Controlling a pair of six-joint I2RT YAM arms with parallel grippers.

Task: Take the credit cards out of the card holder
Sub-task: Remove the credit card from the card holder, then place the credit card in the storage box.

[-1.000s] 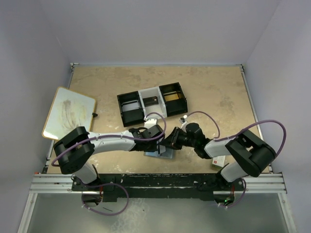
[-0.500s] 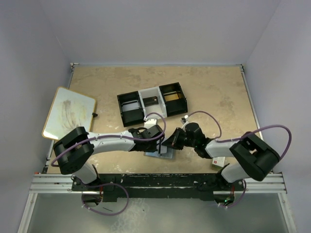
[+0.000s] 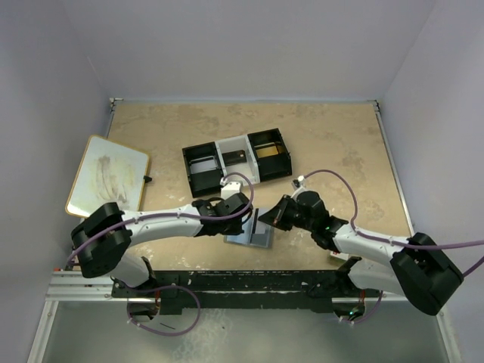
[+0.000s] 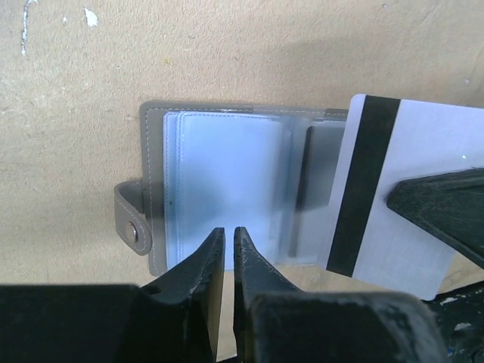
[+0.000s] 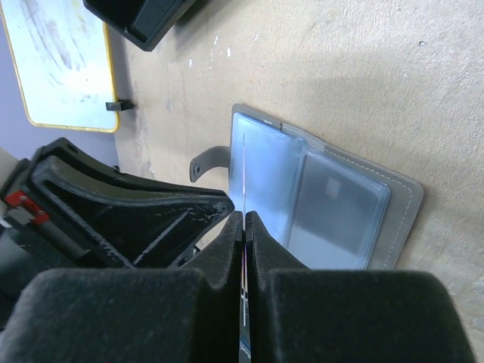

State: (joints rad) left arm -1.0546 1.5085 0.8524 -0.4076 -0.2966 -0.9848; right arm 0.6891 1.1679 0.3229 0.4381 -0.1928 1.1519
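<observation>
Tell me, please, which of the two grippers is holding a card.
The right gripper, pinching the white card with the black stripe; the left gripper holds nothing.

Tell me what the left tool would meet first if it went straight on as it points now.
Most likely the open flat grey folding card holder: the left tool points at its pale blue-grey inner panel. Depth is unclear.
</observation>
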